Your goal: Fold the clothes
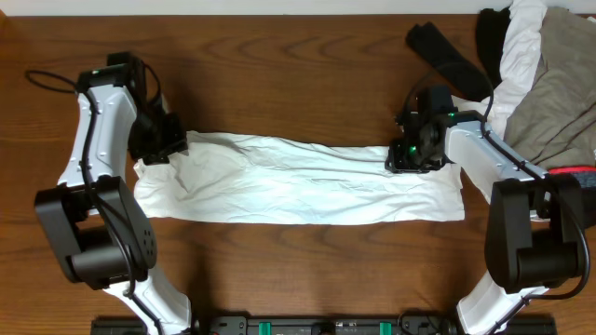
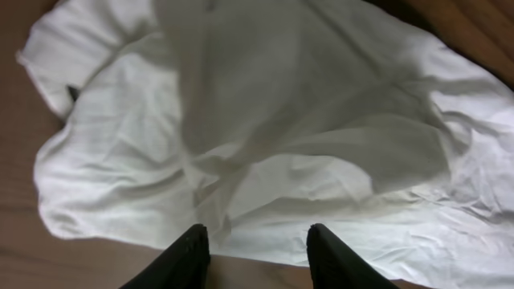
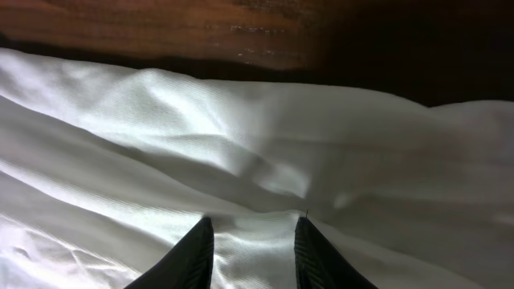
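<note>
White shirt (image 1: 298, 181), thin plain cloth, lies flat as a long folded band with its long side running left to right. It is wrinkled all over, with soft creases along its length. The far edge is wavy and the near edge straighter. The shirt's left end is rounded and slightly bunched; its right end is squarer.

Left gripper (image 1: 160, 140) sits over the far corner of the shirt's left end. In the left wrist view its fingers (image 2: 189, 257) stand apart with nothing between them, so it is released. A blurred fold of the shirt rises just ahead of them.

Right gripper (image 1: 410, 154) is at the far edge of the shirt's right end. In the right wrist view its fingers (image 3: 197, 249) are partly apart and down on the shirt, with a small crease by one tip. I cannot tell if it pinches the cloth or only rests on it.

Beyond the shirt's right end, apart from it, a black garment (image 1: 447, 51), a white garment (image 1: 521, 46) and a grey-khaki garment (image 1: 559, 74) are heaped together.

Under the shirt is the table (image 1: 279, 74), dark brown wood, glossy, grain visible. On the shirt's near side a black rail (image 1: 317, 326) runs along the table edge.
</note>
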